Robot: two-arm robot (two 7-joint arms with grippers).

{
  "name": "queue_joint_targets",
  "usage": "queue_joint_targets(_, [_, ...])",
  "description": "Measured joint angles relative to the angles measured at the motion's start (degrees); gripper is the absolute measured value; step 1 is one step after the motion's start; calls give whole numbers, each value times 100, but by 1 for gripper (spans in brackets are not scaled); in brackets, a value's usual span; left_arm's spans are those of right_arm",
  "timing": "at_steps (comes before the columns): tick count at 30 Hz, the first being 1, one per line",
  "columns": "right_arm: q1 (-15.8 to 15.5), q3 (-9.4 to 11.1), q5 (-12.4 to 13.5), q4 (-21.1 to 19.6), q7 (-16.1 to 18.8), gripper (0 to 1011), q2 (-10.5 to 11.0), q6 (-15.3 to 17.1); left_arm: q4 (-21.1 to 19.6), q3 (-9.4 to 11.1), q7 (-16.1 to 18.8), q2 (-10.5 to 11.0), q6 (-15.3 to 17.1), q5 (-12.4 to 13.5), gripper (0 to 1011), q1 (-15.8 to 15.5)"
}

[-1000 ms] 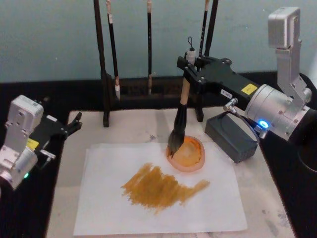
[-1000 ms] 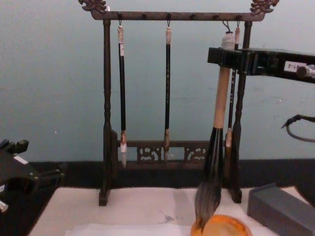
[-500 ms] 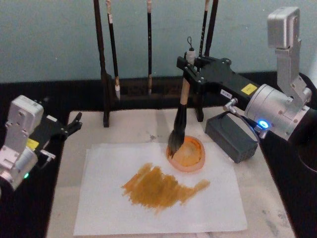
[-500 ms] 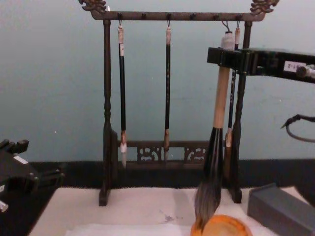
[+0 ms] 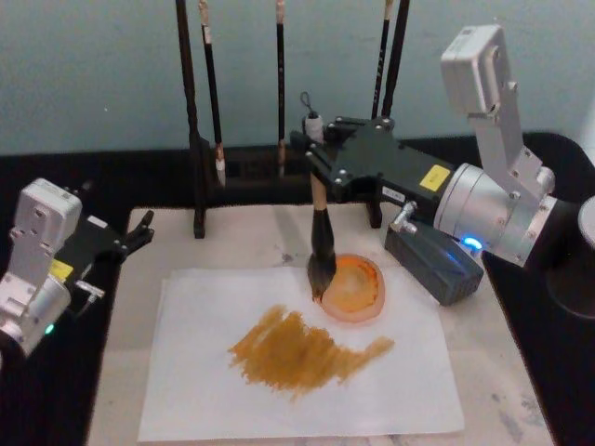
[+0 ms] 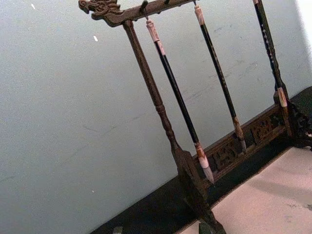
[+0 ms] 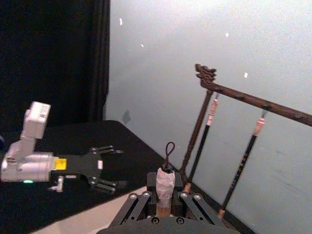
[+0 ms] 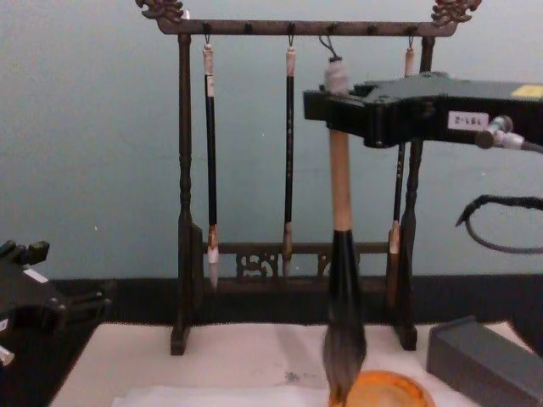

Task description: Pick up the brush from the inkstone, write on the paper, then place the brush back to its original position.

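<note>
Right hand (image 5: 317, 160): sits in the upper centre of the head view, closed on the top of the brush (image 5: 320, 228) just under its cord loop. In the right wrist view I see the fingers (image 7: 141, 202) clamped on either side of the wrapped handle end.

Brush: hangs nearly upright. Its dark bristles meet the left rim of the orange dish (image 5: 358, 290), low and centre in the chest view.

Paper (image 5: 204, 390): lies flat on the cream mat (image 5: 121, 372) in the lower half of the head view and carries an orange-brown smear (image 5: 297, 351). The dish sits on its upper right part.

Left hand (image 5: 138, 232): at mid-left of the head view, fingers apart and holding nothing, beside the mat's corner.

Brush rack (image 8: 182, 186): stands behind with thin brushes hanging.
</note>
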Motion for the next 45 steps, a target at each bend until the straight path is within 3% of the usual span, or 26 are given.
queue_joint_targets(9, [-288,-16,-144,-154,51,179,-169,-208,0,0,0,0,0,0,1010,0])
queue_joint_targets(22, [-607,-39,-88,129,314,179,-582,-491,0,0,0,0,0,0,1010,0])
queue_joint_targets(34, [-648,-121,-119,368,636,179,-814,-398,0,0,0,0,0,0,1010,0])
queue_joint_targets(45, [-669,-9,-393,518,661,179,-851,-288,0,0,0,0,0,0,1010,0])
